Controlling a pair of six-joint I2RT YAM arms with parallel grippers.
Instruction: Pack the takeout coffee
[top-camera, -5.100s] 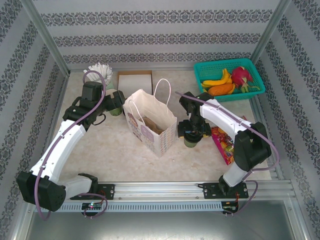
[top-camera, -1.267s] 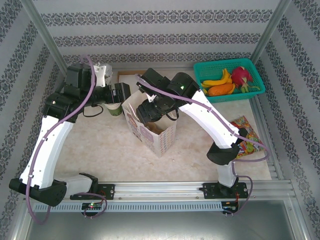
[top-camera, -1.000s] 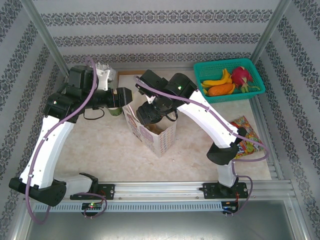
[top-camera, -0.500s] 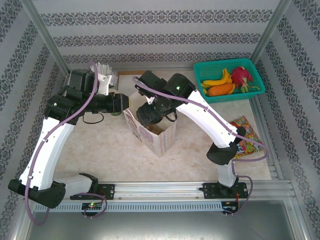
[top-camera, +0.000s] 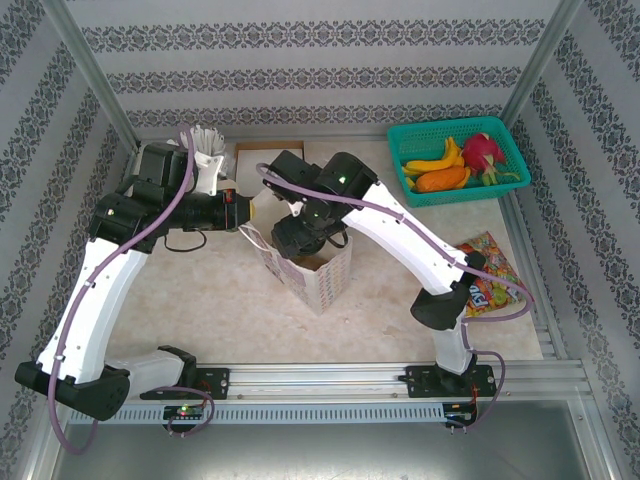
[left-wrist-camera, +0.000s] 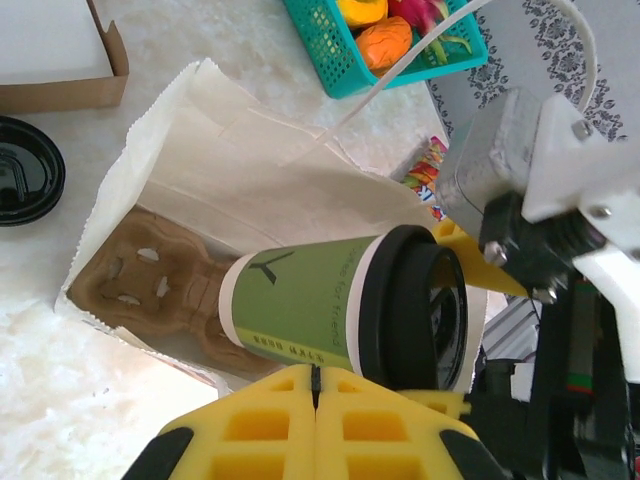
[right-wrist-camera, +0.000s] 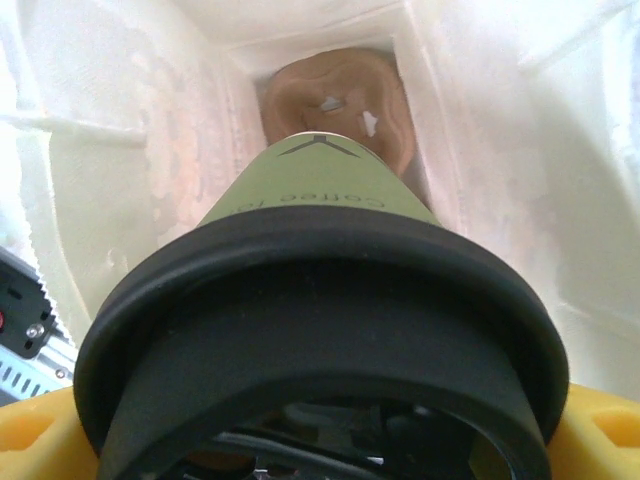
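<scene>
The takeout coffee (left-wrist-camera: 300, 300), an olive-green paper cup with a black lid, hangs tilted inside the mouth of the white paper bag (top-camera: 325, 275). My right gripper (top-camera: 300, 232) is shut on it at the lid end. In the right wrist view the cup (right-wrist-camera: 320, 185) points down into the bag toward a brown cup carrier (right-wrist-camera: 335, 90) at the bottom. My left gripper (left-wrist-camera: 315, 375) is shut, its yellow fingers (left-wrist-camera: 260, 425) pressed together where the bag's near rim runs in. From above it (top-camera: 248, 210) sits at the bag's left upper edge.
A teal basket (top-camera: 455, 160) of fruit stands at the back right. A cardboard box (top-camera: 268, 158) and a cup of white sticks (top-camera: 205, 140) are behind the bag. A black-lidded cup (left-wrist-camera: 25, 170) stands left of the bag, and a candy packet (top-camera: 485, 285) lies right.
My left gripper moved right to the bag's rim and shut. The right arm rose, carrying the cup into the bag's mouth.
</scene>
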